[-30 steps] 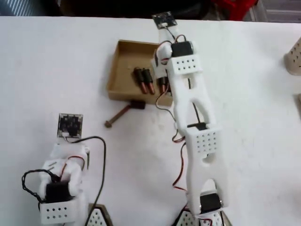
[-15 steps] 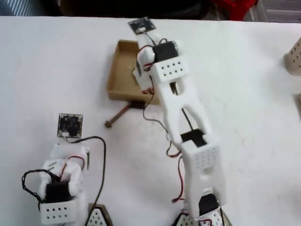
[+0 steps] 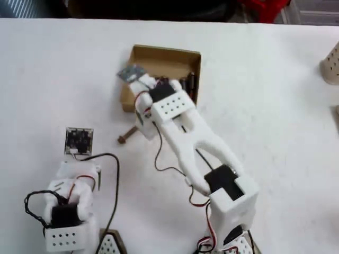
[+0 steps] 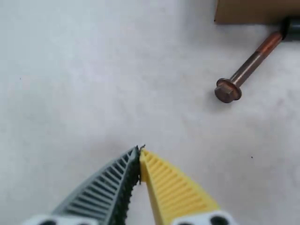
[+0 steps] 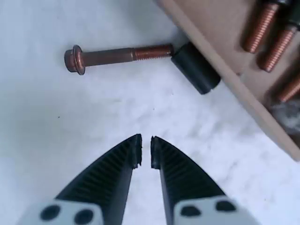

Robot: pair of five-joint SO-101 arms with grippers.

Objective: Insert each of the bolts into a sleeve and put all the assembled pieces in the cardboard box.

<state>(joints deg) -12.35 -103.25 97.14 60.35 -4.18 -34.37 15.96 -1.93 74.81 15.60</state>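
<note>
A copper bolt (image 5: 117, 55) lies on the white table just outside the cardboard box (image 5: 225, 75). Its threaded tip meets a black sleeve (image 5: 196, 68) that rests lengthwise against the box wall. My right gripper (image 5: 145, 152) hovers a little short of this bolt, shut to a thin slit and holding nothing. In the high view the right arm (image 3: 175, 114) covers the box's (image 3: 159, 53) front left corner, with the bolt (image 3: 128, 135) beside it. Several assembled pieces (image 5: 262, 26) lie inside the box. My left gripper (image 4: 139, 151) is shut and empty, well back from the bolt (image 4: 243, 70).
The left arm (image 3: 66, 206) sits folded at the table's near left corner. A white perforated object (image 3: 331, 63) stands at the right edge. Bare white table surrounds the box on the left and far sides.
The right arm swung left from over the box's right side and drew back to the front left corner, above the loose bolt. The left arm kept still.
</note>
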